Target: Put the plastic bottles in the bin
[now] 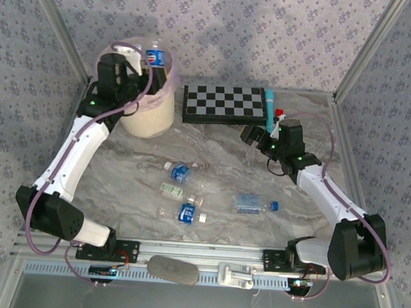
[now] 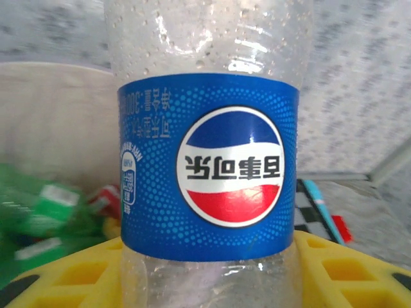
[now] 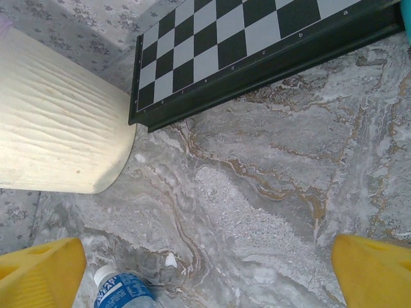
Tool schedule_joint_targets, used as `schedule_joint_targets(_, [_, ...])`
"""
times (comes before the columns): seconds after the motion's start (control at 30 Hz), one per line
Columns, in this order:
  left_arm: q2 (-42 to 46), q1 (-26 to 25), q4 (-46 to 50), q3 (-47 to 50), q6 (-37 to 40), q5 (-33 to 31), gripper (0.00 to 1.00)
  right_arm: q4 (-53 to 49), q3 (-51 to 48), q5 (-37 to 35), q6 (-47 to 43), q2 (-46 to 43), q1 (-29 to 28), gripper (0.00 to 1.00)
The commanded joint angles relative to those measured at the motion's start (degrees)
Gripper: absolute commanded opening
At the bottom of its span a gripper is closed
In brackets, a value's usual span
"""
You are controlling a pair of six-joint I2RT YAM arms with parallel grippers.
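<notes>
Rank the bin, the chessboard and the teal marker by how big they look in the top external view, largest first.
1. The bin: partly hidden, yet the largest. Its rim stands nearer the camera, which adds to its look.
2. The chessboard: wide but shallow, somewhat smaller.
3. The teal marker: clearly the smallest.

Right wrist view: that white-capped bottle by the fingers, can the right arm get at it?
Probably yes: the right gripper is open, and the bottle lies uncovered on the table just inside one finger.
</notes>
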State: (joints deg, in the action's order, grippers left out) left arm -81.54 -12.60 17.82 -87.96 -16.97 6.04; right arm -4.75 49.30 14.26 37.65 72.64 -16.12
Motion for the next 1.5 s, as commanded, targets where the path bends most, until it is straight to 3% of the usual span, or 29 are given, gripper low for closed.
schedule_joint_targets(0.0, [-0.1,2.9,2.6,-3.7,2.6,-2.7,0.45,-0.7,-0.5,-0.5,-1.1,0.2,0.4,1.00])
schedule_joint_targets(0.37, [-9.0,8.8,8.9,-11.9,4.7,-1.8,0.46,-1.3,-0.1,-0.2,-1.1,0.8,0.7,1.00])
schedule_joint_targets(0.57, [-14.5,9.0,13.2,-16.0,4.7,-0.8,0.53,-2.5,0.2,-0.6,-1.2,-0.1,0.8,1.00])
schedule_joint_targets(0.67, [-15.2,9.0,13.0,-15.6,3.9,-0.7,0.61,-3.1,-0.1,-1.2,-1.2,-0.9,0.8,1.00])
schedule_joint_targets(0.9, [-14.3,8.9,11.0,-14.2,2.4,-0.7,0.76,-3.2,-0.8,-1.2,-1.2,-1.6,0.8,1.00])
schedule_joint_targets(1.2, [-10.1,8.9,7.4,-11.4,0.3,1.4,0.88,-5.1,-1.1,-2.5,-1.1,-3.7,0.8,1.00])
schedule_joint_targets(1.37, [-5.0,7.7,2.0,-6.0,-1.9,7.0,1.00,-8.3,-0.6,-5.5,0.5,-4.6,0.5,1.00])
schedule_joint_targets(1.47, [-1.0,4.7,-2.1,-0.5,-2.2,8.1,1.00,-11.2,0.0,-8.6,1.8,-4.6,-0.1,1.00])
